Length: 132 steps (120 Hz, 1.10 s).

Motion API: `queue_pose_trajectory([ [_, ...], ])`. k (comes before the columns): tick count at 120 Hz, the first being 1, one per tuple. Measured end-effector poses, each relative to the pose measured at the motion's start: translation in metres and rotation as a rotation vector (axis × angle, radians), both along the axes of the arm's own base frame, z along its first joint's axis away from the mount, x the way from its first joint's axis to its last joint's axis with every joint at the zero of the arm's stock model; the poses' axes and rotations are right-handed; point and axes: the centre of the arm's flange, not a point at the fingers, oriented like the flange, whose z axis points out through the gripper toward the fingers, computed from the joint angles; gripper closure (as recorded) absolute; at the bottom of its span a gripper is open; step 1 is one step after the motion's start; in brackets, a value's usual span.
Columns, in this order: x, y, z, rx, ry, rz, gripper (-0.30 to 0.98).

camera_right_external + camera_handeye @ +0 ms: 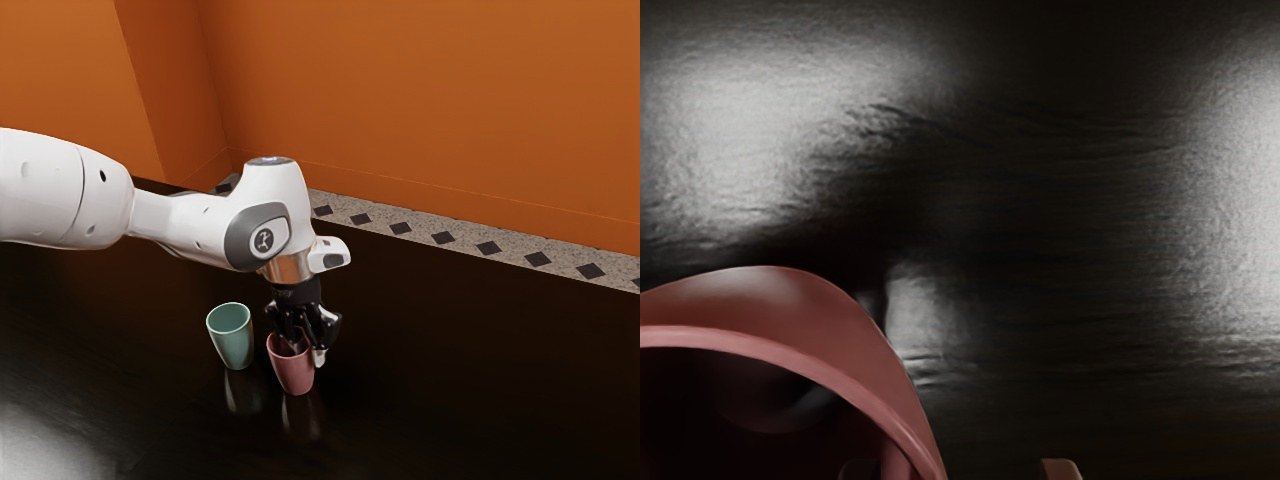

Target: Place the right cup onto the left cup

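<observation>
the claw [307, 354] stands wide astride the wall of the pink cup [294, 374], one finger inside, the other outside near four o'clock on its rim in the exterior view, with a gap left on the outer side. that cup, likely the one to move, is upright on the surface [460, 400]; the green cup [235, 345] stands upright just beside it, toward ten o'clock. to grip well, keep the hand square to the wall, centre the wall between the fingers so closing doesn't drag the cup, then squeeze gently and lift straight up, well above the green rim, before heading for ten o'clock. the inner fingertip's depth is hard to judge behind the near wall, whether it touches i can't tell, and the pink cup's inside is mostly dark.
</observation>
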Motion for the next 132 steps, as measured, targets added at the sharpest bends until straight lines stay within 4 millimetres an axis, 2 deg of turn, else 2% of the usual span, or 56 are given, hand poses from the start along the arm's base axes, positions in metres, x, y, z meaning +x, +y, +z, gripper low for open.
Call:
queue_pose_trajectory([
  [20,0.000,0.000,-0.001,0.002,0.005,0.006,0.68],
  [40,0.000,0.000,-0.001,0.008,0.004,0.009,0.76],
  [74,-0.001,-0.007,0.011,0.027,-0.009,-0.002,0.78],
  [101,0.006,-0.014,0.044,0.069,-0.008,-0.031,0.78],
  [132,0.018,-0.027,0.097,0.152,-0.036,-0.077,0.78],
])
